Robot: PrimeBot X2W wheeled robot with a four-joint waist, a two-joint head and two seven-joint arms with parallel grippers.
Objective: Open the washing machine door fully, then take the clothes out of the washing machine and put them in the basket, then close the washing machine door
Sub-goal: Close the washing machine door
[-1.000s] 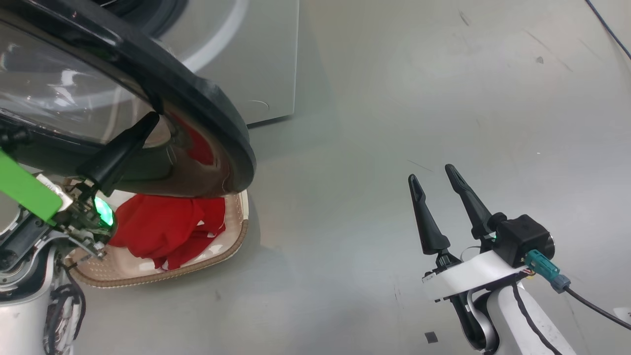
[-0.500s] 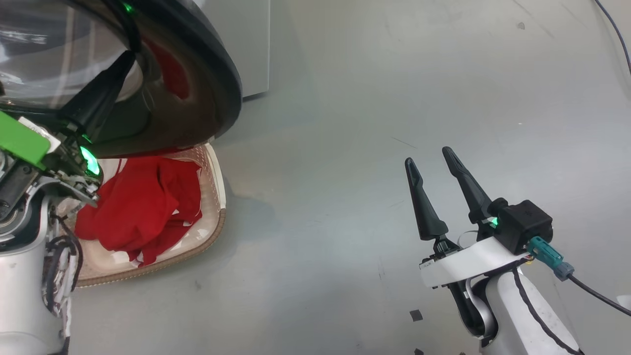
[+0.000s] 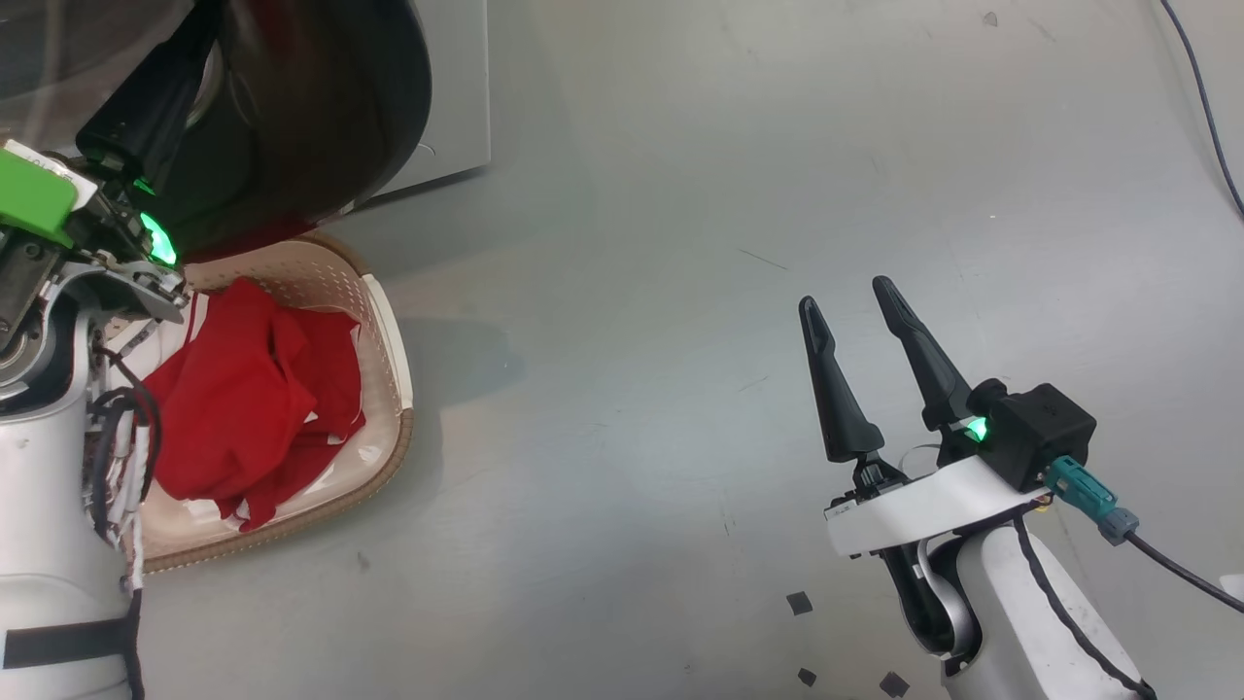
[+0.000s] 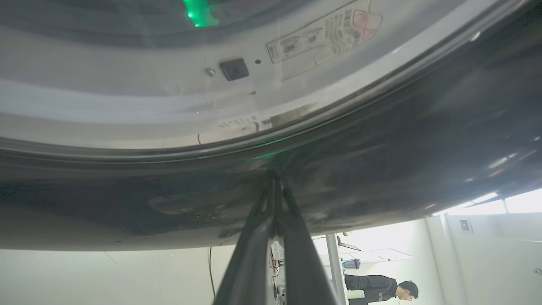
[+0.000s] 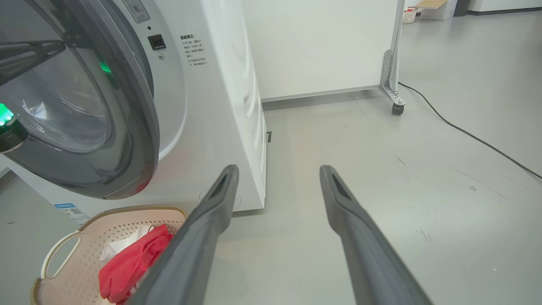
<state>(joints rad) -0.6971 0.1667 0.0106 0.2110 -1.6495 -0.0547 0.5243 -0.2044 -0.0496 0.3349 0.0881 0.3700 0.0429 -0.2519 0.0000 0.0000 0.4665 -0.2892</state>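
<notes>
The left gripper [image 4: 275, 186] is clenched with nothing between its fingers, and its tips are against the dark rim of the washing machine door [image 3: 321, 117]. The right gripper [image 3: 846, 297] is released and empty over bare floor [image 3: 680, 243], well apart from the machine. The door stands partway open from the white washing machine [image 5: 220, 106]. Below it the basket [image 3: 389, 321] sits on the floor just beside the machine, holding the red clothes [image 3: 243, 408].

clothes [image 3: 243, 389] in basket [image 3: 390, 331], before washing machine [image 5: 220, 106]
</notes>
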